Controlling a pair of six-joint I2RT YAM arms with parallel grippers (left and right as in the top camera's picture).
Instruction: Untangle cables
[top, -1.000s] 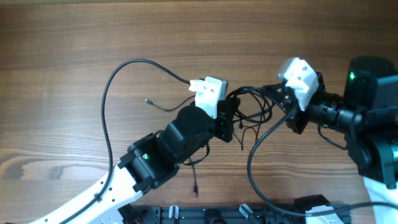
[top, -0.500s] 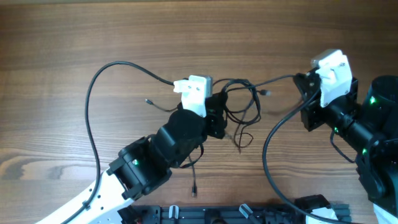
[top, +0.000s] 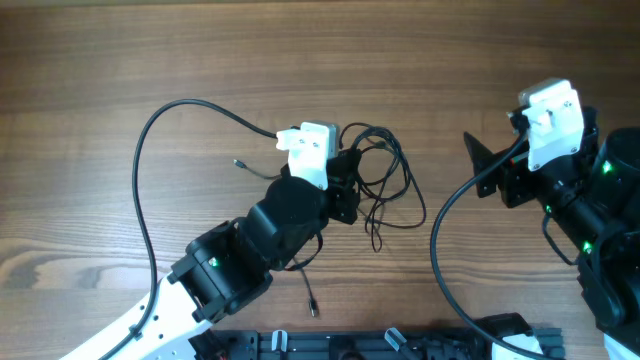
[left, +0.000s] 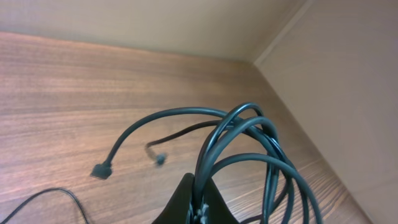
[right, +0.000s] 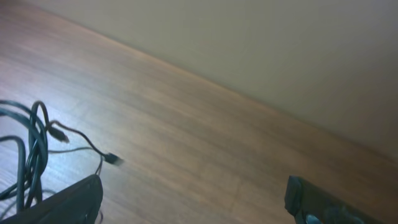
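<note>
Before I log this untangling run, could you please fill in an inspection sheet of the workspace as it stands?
Surface: wooden table, bare grain, no marks seen.
Job's things: thin black cables in a looped tangle at the left pincer; loose plug end left of that arm; second plug end nearer the front edge.
Clutter: nothing seen.
Pincers: left pincer shut on the cables; right pincer open, empty, apart from the tangle.
Cables: left arm's thick cable arcs over the table; right arm's thick cable curves down beside its arm.
Surroundings: beige wall behind the table.
</note>
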